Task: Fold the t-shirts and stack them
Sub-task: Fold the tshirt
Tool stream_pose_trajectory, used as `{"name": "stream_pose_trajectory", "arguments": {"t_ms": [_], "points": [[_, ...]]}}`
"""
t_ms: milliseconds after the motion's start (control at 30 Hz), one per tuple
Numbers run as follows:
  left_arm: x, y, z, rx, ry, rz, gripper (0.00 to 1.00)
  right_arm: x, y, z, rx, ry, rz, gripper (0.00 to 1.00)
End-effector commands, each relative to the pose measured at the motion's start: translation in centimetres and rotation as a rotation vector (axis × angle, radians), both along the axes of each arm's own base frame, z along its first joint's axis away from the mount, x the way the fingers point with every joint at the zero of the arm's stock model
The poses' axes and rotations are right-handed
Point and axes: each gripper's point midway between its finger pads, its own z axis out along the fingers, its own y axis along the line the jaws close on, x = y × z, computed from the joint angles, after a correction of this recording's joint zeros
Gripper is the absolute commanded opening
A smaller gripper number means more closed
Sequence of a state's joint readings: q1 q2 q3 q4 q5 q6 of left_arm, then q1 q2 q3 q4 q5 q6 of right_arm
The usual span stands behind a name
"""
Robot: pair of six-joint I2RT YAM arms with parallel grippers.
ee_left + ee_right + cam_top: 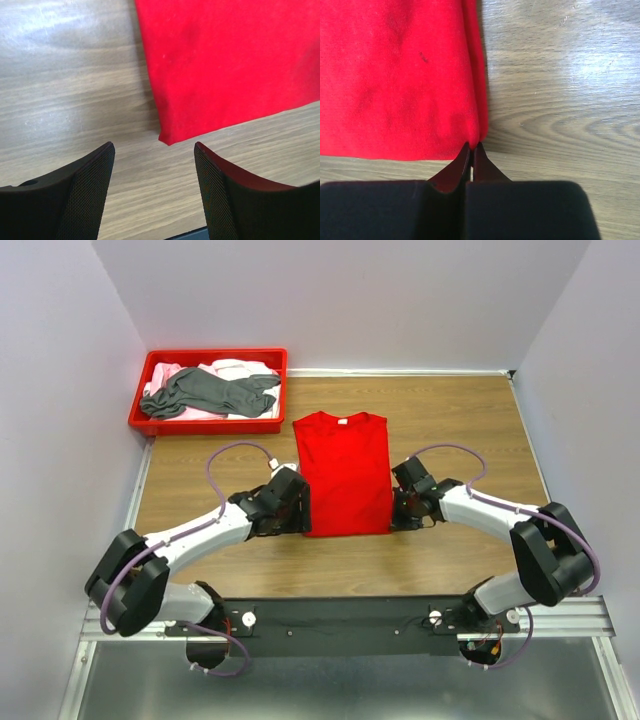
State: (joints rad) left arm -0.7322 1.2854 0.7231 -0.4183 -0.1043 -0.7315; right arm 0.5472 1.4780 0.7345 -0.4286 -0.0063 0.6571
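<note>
A bright red t-shirt (345,475) lies flat in the middle of the wooden table, folded into a long rectangle with its white neck label at the far end. My left gripper (297,512) is open and empty just short of the shirt's near left corner (167,137), with the fingers (87,185) low over bare wood. My right gripper (398,510) is shut, its fingertips (471,146) pinched on the near right corner of the red t-shirt (395,75). A dark grey t-shirt (210,392) lies crumpled over pale pink/white shirts (238,368).
A red plastic tray (205,426) at the back left holds the grey and pale shirts. Grey walls close in the table on the left, back and right. A metal rail (560,618) runs along the near edge by the arm bases.
</note>
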Motion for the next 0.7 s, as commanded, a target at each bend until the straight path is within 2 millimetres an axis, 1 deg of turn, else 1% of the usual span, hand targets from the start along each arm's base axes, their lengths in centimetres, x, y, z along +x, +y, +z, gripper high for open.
{"name": "stream_pose_trajectory", "arguments": {"t_ms": [0, 33, 100, 133, 167, 233, 400, 433, 533, 667], "points": [[-0.1, -0.1, 0.0, 0.037, 0.020, 0.013, 0.72, -3.3, -3.4, -3.5, -0.183, 0.105, 0.017, 0.02], [-0.1, -0.1, -0.4, 0.050, 0.034, 0.012, 0.70, -3.3, -3.4, -3.5, -0.187, 0.105, 0.019, 0.02], [0.2, -0.5, -0.1, 0.056, 0.034, 0.013, 0.67, -3.3, -3.3, -3.4, -0.192, 0.097, 0.033, 0.02], [-0.1, -0.6, -0.5, 0.071, 0.050, 0.014, 0.63, -3.4, -3.2, -3.4, -0.190, 0.098, 0.037, 0.02], [0.0, -0.9, -0.3, 0.069, 0.048, 0.013, 0.63, -3.4, -3.0, -3.4, -0.188, 0.096, 0.048, 0.02], [-0.2, -1.3, -0.7, 0.082, 0.068, 0.010, 0.61, -3.2, -3.0, -3.4, -0.192, 0.091, 0.059, 0.02], [0.3, -1.3, -1.5, 0.145, 0.090, 0.027, 0.53, -3.1, -2.9, -3.2, -0.189, 0.069, 0.076, 0.02], [0.1, -1.0, -2.1, 0.169, 0.108, 0.032, 0.50, -3.0, -2.9, -3.1, -0.190, 0.065, 0.078, 0.02], [0.0, -0.6, -3.1, 0.206, 0.129, 0.045, 0.45, -3.3, -3.0, -3.3, -0.190, 0.065, 0.091, 0.02], [0.2, -0.8, -3.9, 0.217, 0.140, 0.049, 0.44, -3.5, -3.2, -3.6, -0.192, 0.063, 0.099, 0.02]]}}
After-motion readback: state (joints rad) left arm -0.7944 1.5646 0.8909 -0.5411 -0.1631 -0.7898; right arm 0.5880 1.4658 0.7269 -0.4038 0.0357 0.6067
